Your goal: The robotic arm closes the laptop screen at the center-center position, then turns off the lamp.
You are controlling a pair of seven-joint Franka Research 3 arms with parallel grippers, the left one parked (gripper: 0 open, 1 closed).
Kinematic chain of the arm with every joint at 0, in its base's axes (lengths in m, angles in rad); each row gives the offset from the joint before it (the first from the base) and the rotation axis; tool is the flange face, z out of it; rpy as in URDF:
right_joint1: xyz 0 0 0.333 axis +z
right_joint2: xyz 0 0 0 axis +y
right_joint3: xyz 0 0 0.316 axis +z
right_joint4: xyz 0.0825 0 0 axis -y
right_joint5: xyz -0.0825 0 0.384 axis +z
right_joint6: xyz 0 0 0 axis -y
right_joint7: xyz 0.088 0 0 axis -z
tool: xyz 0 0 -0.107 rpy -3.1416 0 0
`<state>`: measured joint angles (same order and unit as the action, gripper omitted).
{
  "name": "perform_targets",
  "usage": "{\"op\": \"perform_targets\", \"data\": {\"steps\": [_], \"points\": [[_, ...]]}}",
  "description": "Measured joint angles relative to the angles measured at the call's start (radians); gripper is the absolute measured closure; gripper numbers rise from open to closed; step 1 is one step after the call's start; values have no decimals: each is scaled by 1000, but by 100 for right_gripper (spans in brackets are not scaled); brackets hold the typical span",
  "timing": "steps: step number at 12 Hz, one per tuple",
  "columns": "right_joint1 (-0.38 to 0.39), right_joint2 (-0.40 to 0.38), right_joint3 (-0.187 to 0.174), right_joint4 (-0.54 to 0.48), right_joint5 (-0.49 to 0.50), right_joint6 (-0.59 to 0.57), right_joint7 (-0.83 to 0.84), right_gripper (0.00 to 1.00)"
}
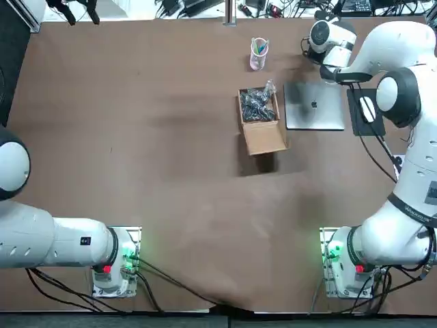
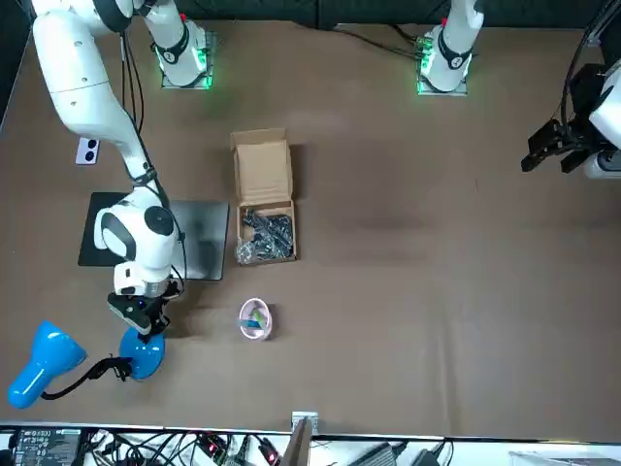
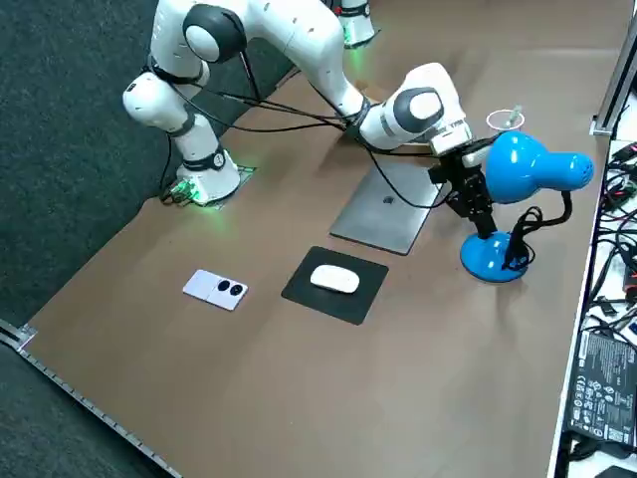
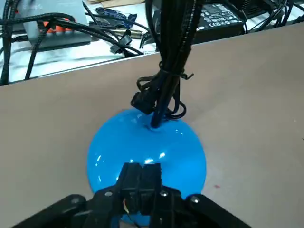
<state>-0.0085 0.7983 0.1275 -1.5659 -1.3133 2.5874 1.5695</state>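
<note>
Hand [image 4: 141,176] at lamp base [image 4: 183,147], lamp head [image 3: 532,165] rightward

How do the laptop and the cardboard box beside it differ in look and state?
The laptop is silver, the cardboard box brown. The laptop is shut and lies flat; the cardboard box stands open, flap back, with dark items inside. Both rest side by side on the table. The right gripper, shut, is away from both, down at the base of the blue lamp.
</note>
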Motion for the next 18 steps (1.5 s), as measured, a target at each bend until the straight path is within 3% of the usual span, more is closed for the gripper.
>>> {"op": "perform_targets", "data": {"steps": [18], "points": [[-15,6,0,46,-3,6,-44,98]]}}
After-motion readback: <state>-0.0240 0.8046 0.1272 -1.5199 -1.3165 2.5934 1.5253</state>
